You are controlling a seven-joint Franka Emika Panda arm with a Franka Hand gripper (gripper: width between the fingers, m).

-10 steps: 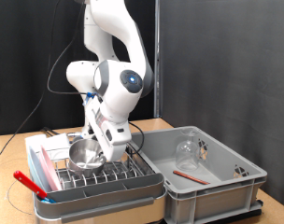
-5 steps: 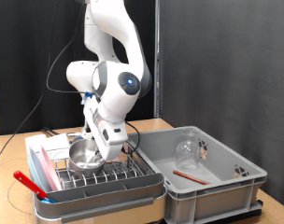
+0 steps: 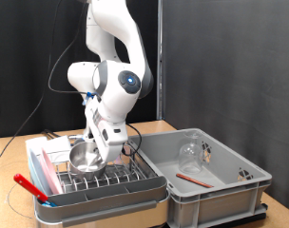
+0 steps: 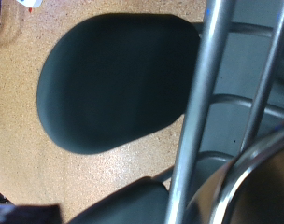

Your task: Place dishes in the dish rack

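The dish rack (image 3: 106, 180), chrome wire on a pale tray, stands at the exterior view's lower left. In it lies the steel bowl (image 3: 84, 158), and a pink plate (image 3: 43, 175) stands on edge at the rack's left end. My gripper (image 3: 96, 149) reaches down at the bowl's right rim, its fingertips hidden behind the bowl and wires. The wrist view shows chrome rack wires (image 4: 203, 103), a curved steel rim (image 4: 263, 173) and dark blurred shapes close up. The clear glass (image 3: 190, 152) and the thin red utensil (image 3: 190, 178) lie in the grey tub.
The large grey plastic tub (image 3: 216, 190) sits to the right of the rack on a wooden table (image 3: 21, 152). A red-handled object (image 3: 27, 184) juts out at the rack's left. Dark curtains hang behind.
The hand has shifted slightly to the left over the bowl. The bowl, plate, glass and utensil have stayed where they were.
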